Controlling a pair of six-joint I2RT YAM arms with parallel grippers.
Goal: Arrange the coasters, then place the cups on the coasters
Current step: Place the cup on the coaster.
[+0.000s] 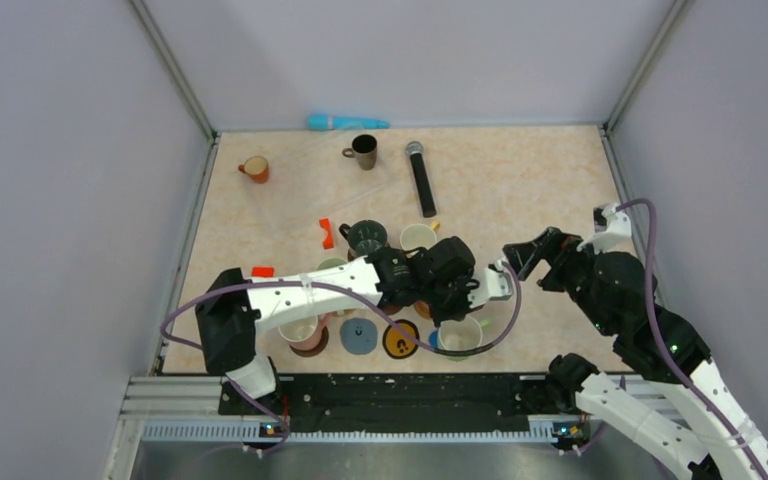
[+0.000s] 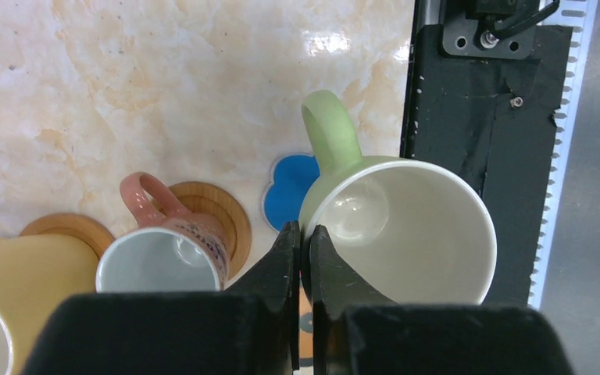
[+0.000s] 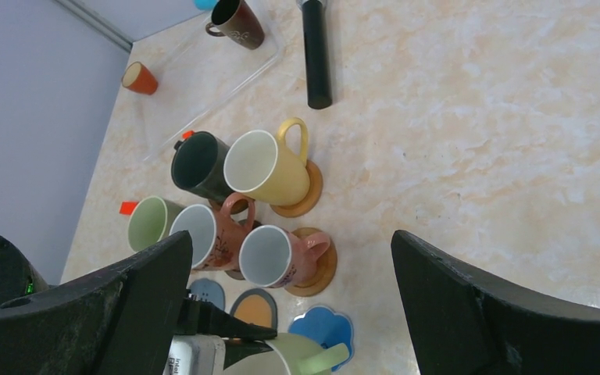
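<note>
Pale green mug (image 2: 406, 234) — white inside — rim pinched in left jaws, right jaws released

Pretty plain setup tbh. The counter (image 1: 520, 180) has a beige marble-look top with creamy orange veins, and it's glossy, so there's a bright glare patch (image 2: 324, 43) from light overhead. It's boxed in on three sides by flat pale grey-lilac panels: left wall (image 1: 60, 200), back wall (image 1: 410, 50), right wall (image 1: 730, 120). Thin metal posts (image 1: 175, 70) run along the two back corners. A black strip (image 1: 410, 390) lines the near edge, with a ribbed aluminium rail (image 1: 360, 430) just in front of it.
</note>
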